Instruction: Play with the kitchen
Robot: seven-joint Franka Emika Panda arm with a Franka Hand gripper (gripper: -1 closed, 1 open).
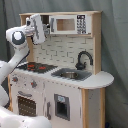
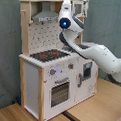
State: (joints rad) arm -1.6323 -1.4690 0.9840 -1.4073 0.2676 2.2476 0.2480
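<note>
In the first exterior view, the toy kitchen [image 1: 62, 75] fills the frame, its red-ringed hob [image 1: 36, 66] at the first exterior view's left, with the sink [image 1: 70, 74] and black faucet [image 1: 83, 59] to the hob's right. The white arm [image 1: 19, 40] rises at the first exterior view's left, its gripper [image 1: 38, 27] up at the kitchen's upper shelf, beside the microwave [image 1: 67, 24]. Whether the fingers are released or clenched cannot be told.

In the second exterior view, the kitchen [image 2: 51, 71] stands on a wooden surface [image 2: 89, 113]. The arm [image 2: 94, 52] reaches in from the second exterior view's right, its blue-lit joint [image 2: 65, 23] above the hob [image 2: 49, 55], near the grey hood [image 2: 44, 17]. The oven door [image 2: 59, 91] is closed.
</note>
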